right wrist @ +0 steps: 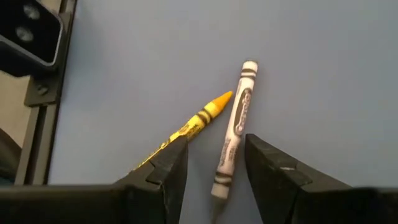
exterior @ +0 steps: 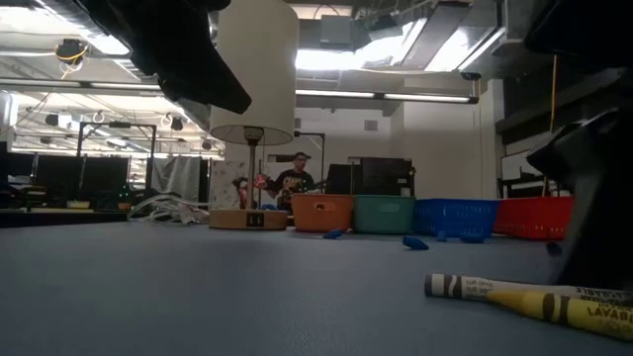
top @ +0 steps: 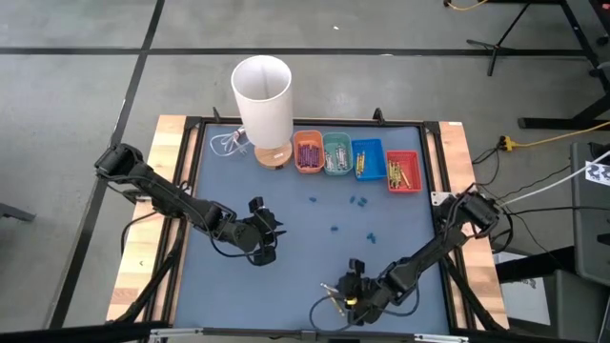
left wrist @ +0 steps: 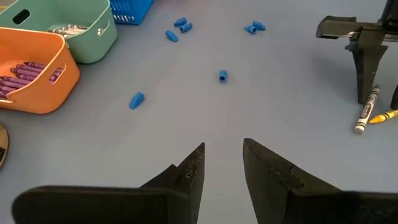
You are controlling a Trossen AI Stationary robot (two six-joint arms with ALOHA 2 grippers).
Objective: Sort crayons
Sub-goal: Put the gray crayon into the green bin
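Crayons: white crayon (right wrist: 234, 127) and yellow crayon (right wrist: 186, 127) lie loose on the mat near the front edge, yellow tip nearly touching the white one's side. Right gripper (right wrist: 214, 165) hangs over them, jaws spread, white one's lower end between the fingers, not pinched; the yellow one's tail is hidden behind a finger. Left gripper (left wrist: 222, 163) sits mid-mat, jaws apart, empty. Purple crayons (left wrist: 23, 73) fill the orange tray (left wrist: 53, 93); other trays' contents are hard to make out. Blue bits (left wrist: 223, 76) are scattered about.
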